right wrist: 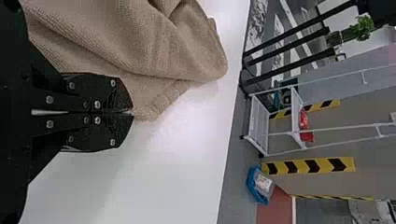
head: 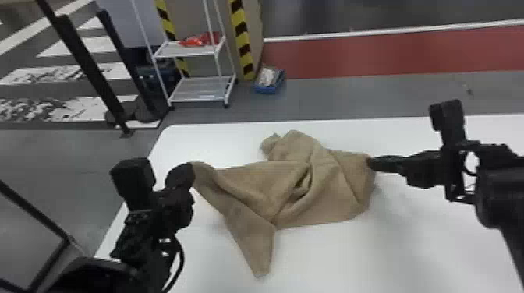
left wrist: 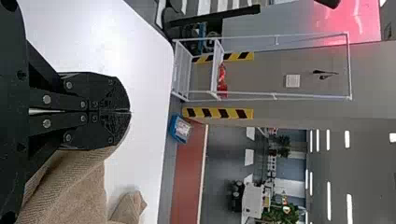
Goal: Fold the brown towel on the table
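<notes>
Both end effectors are on the cloth. The left black two-finger gripper point(head: 191, 169) has its fingers pressed together on the upper left corner of the brown towel point(head: 331, 195). The left wrist view has the fingers meeting at the tips, with cloth running out from under them. The right black two-finger gripper point(head: 369, 163) is closed too, nipping the towel's right edge near its far corner; its wrist view has the fabric edge right at the fingertips.

The towel sits on the white rounded-corner table point(head: 331, 261), between the two grippers. It's bunched, not flat: creases run across the middle, with a small dark gap in the folds near center. One pointed flap hangs toward the robot on the left half, and a rumpled lump sticks out at the far side. The left corner tapers up to the left gripper.

Beyond the table: a white wire-frame shelf rack point(head: 200, 91) with a red item point(head: 195, 41) on its upper shelf, a blue open box point(head: 267, 89) on the floor just beside yellow-and-black striped tape point(head: 243, 48), and a red floor strip point(head: 390, 56) off to the right.
</notes>
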### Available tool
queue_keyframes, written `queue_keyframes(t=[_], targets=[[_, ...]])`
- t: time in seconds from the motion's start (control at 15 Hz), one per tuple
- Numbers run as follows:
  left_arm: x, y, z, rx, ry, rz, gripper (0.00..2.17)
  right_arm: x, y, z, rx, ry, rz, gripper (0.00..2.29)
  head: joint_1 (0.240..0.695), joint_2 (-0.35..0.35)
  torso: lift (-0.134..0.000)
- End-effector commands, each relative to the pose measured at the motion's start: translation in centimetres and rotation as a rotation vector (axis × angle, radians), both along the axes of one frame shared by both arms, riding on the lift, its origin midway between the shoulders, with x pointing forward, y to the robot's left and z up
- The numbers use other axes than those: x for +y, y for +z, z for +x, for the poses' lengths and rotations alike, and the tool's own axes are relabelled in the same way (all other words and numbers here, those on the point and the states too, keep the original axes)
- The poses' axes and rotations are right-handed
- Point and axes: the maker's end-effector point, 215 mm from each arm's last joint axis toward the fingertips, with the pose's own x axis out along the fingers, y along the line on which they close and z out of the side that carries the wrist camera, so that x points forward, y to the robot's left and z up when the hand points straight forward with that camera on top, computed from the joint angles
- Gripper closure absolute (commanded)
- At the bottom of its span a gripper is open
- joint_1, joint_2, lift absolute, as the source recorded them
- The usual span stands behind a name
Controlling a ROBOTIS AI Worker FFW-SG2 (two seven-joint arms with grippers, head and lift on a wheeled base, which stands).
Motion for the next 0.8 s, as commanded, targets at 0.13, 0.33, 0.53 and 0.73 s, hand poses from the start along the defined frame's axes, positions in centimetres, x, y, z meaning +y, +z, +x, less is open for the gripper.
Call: queue_keyframes(t=[0.13,0.33,0.53,0.73], targets=[[1.3,0.5,-0.2,-0.007,0.023,0.012,1.74,-2.7,5.1,-0.9,-0.085,-0.063,0.082,2.01,0.695,0.217,-0.124],[3.1,0.7,-0.5,-0.006,0.055,0.026,1.74,-6.6,10.3,-2.9,-0.164,-0.132,0.168,2.01,0.695,0.206,-0.124],[3.0,1.2,-0.6,-0.014,0.052,0.026,1.74,-12.6,13.7,-6.4,-0.241,-0.224,0.169,2.01,0.695,0.186,-0.124],[2.3,1.2,-0.5,-0.011,0.040,0.023,1.74,-16.8,12.6,-11.9,-0.225,-0.291,0.162,2.01,0.695,0.126,-0.124]])
